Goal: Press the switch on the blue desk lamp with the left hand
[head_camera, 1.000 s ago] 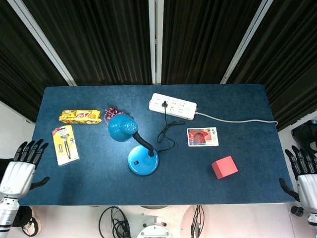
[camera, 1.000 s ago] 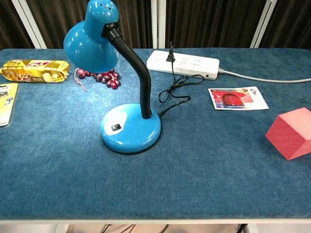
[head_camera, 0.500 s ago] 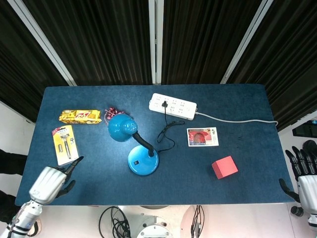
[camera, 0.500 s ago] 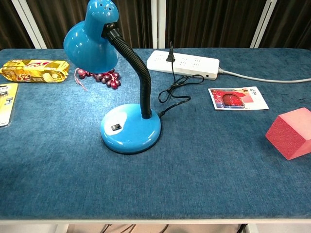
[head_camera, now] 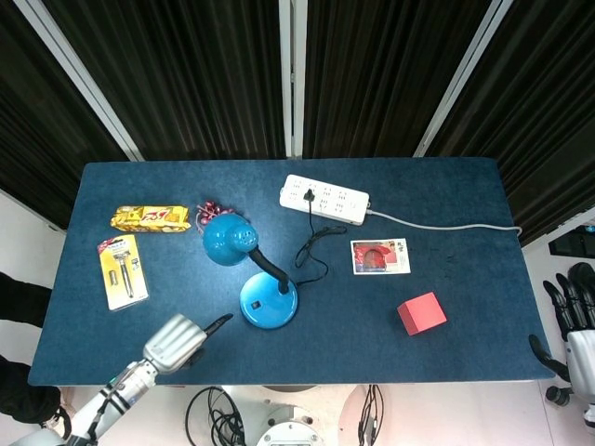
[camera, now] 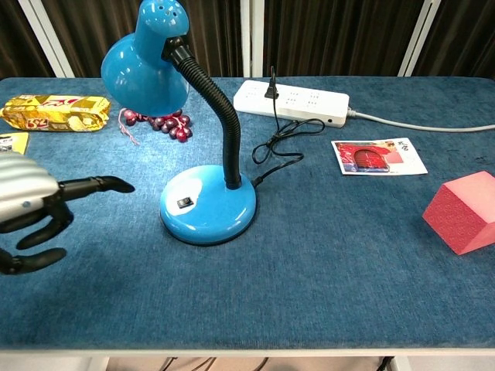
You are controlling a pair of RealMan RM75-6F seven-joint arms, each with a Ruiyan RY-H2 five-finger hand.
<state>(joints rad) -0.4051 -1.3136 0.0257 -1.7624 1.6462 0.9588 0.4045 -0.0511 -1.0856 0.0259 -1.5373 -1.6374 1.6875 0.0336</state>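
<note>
The blue desk lamp [camera: 203, 116] is standing near the table's middle, slightly left of ctr. Its round base [camera: 207, 204] is resting flat on the blue tablecloth [camera: 325, 270], w/ a black gooseneck [camera: 219, 116] rising from the base's rear and curving over to the shade [camera: 147, 66], which is leaning up and to the left. The black rocker switch [camera: 183, 203] is sitting on the base's front-left top surface. The lamp cord [camera: 276, 143] is looping behind the base and running up to a plug in the white power strip [camera: 291, 101].

The left hand [camera: 31, 209] is hovering over the table's front-left area, left of the lamp base and apart from it. One finger [camera: 97, 185] is pointing straight out toward the base; the other fingers are curling in below, holding nothing. In the head view the left hand [head_camera: 179, 339] is showing near the front edge, its extended fingertip just short of the base.

The right hand [head_camera: 578, 325] is hanging off the table's right end, fingers straight, slightly apart, holding nothing.

Other items on the table:
- yellow snack pkg [camera: 54, 112], far left rear
- razor blister pack [head_camera: 123, 270], left side
- red bead bunch [camera: 158, 124], under the shade
- picture card [camera: 379, 156], right of ctr
- pink foam block [camera: 462, 212], right front
</note>
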